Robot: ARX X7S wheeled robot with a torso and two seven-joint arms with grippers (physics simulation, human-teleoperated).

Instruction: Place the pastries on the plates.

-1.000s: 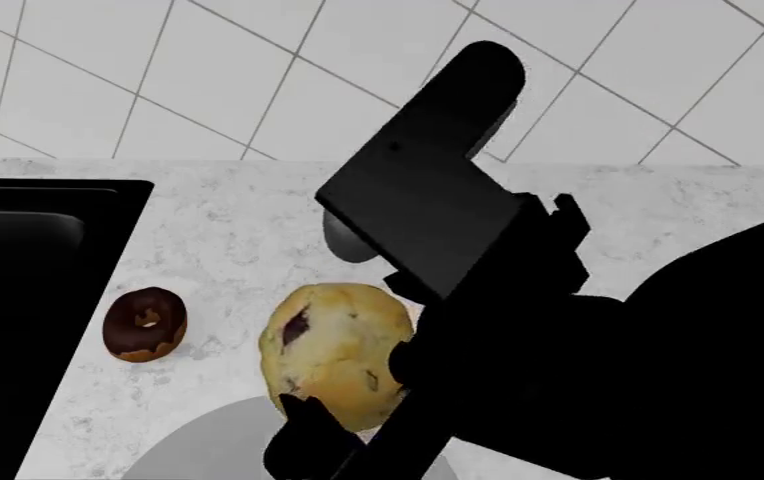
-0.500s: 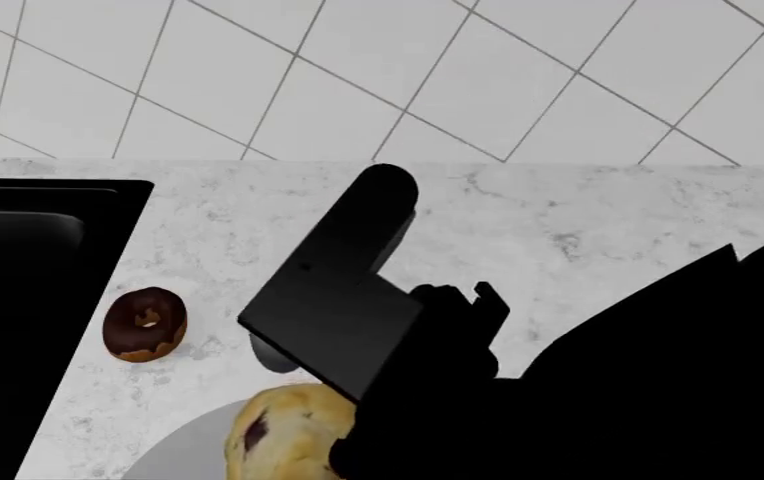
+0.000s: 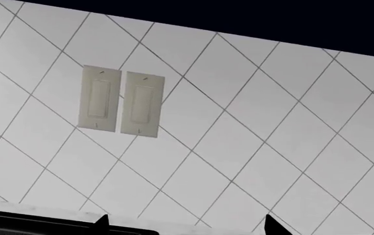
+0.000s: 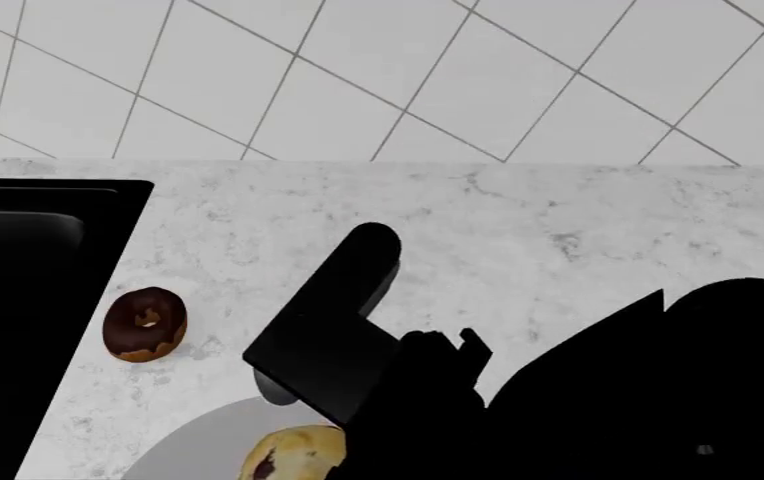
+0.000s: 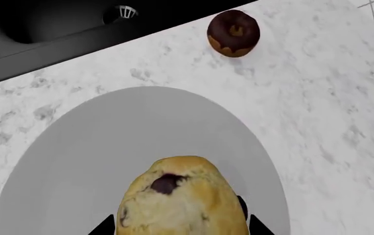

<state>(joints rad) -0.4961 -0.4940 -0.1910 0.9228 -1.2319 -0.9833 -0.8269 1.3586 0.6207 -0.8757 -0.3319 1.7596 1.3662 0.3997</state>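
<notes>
The right gripper (image 5: 177, 230) had its jaws clenched on the muffin (image 5: 181, 198), holding it over the light grey plate (image 5: 95, 147) at the near edge of the marbled desk (image 4: 556, 240). Whether the muffin touched the plate could not be told. The donut (image 4: 145, 323) sat on the desk to the left, apart from the plate and near the black sink (image 4: 22, 280). The left gripper (image 3: 183, 226) faced the tiled wall (image 3: 239, 122) and two light switches (image 3: 120, 100); its jaws stood apart, grasping nothing.
</notes>
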